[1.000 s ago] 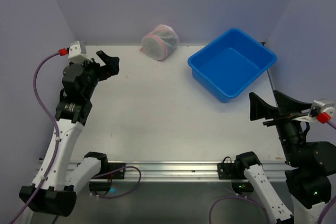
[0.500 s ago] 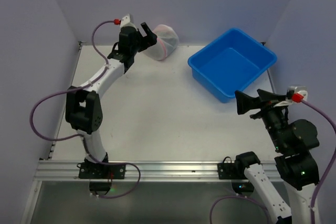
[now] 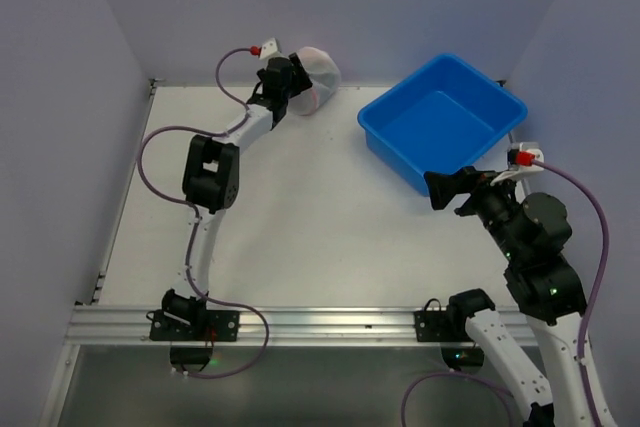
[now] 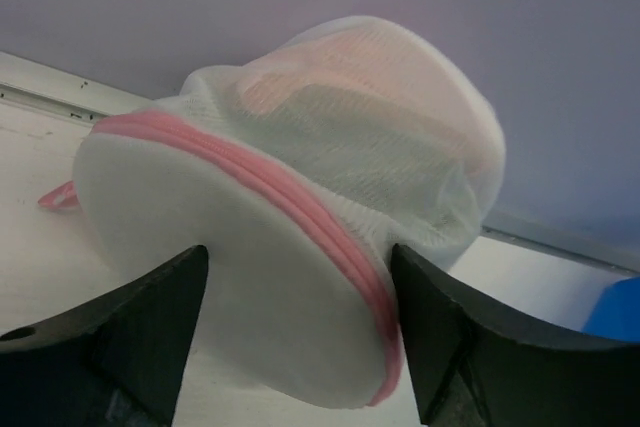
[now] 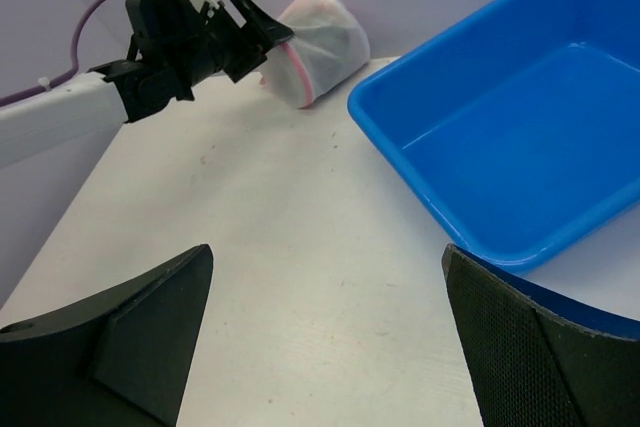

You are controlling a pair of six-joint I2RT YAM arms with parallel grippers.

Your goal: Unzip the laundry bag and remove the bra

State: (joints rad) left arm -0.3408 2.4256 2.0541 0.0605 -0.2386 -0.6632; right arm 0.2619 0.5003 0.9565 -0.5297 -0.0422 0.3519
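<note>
The left arm is stretched out almost fully across the table [image 3: 300, 217], its forearm laid low and its wrist pointed at the far wall. The left gripper [image 3: 288, 82] [image 4: 300, 257] is held with its jaws apart. The laundry bag [image 3: 318, 72] [image 4: 330, 147] is seen directly ahead of it, lying on its side against the wall, with the pink-zippered flat face turned toward the fingers. The bag's lower edge is framed between the two fingers; whether they touch it cannot be told.

The right arm is folded upright near its base, elbow raised, wrist angled forward and leftward. The right gripper [image 3: 440, 190] [image 5: 327, 252] is spread wide and nothing is held. A blue bin [image 3: 398, 87] [image 5: 520, 137] is found just ahead of it to the right, and the bag well beyond its fingertips.
</note>
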